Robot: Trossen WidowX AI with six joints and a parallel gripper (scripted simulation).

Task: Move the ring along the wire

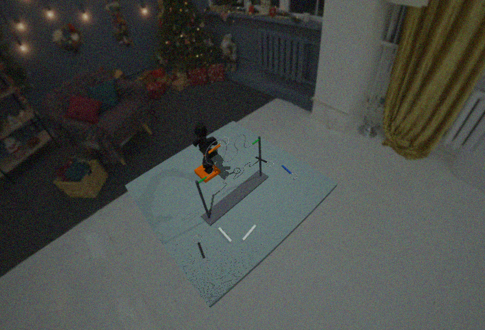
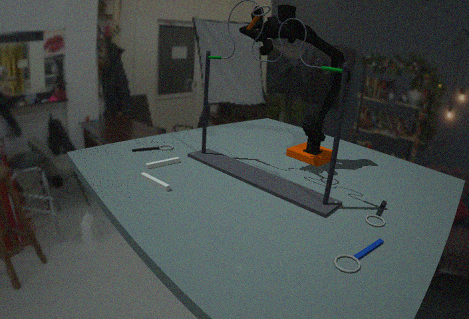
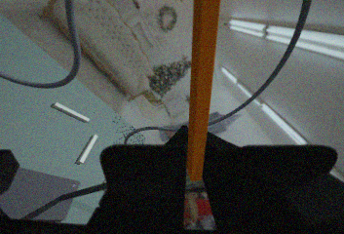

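While its jaws grip the orange handle, the arm carries the ring high at the wire

Closed to a narrow gap, the gripper (image 1: 212,150) (image 2: 251,26) (image 3: 189,130) clamps the orange handle (image 1: 214,148) (image 2: 255,22) (image 3: 204,88) between its fingers. The ring (image 1: 228,140) (image 2: 269,10) is just beyond the jaws, near the grey wire (image 1: 241,135) (image 2: 305,34) (image 3: 77,44); whether it encircles the wire cannot be told. Both green parts (image 1: 255,141) (image 2: 331,69) lie apart from the jaws. Well away from them, a yellowish basket (image 1: 80,188) on the floor contains teal and reddish items.
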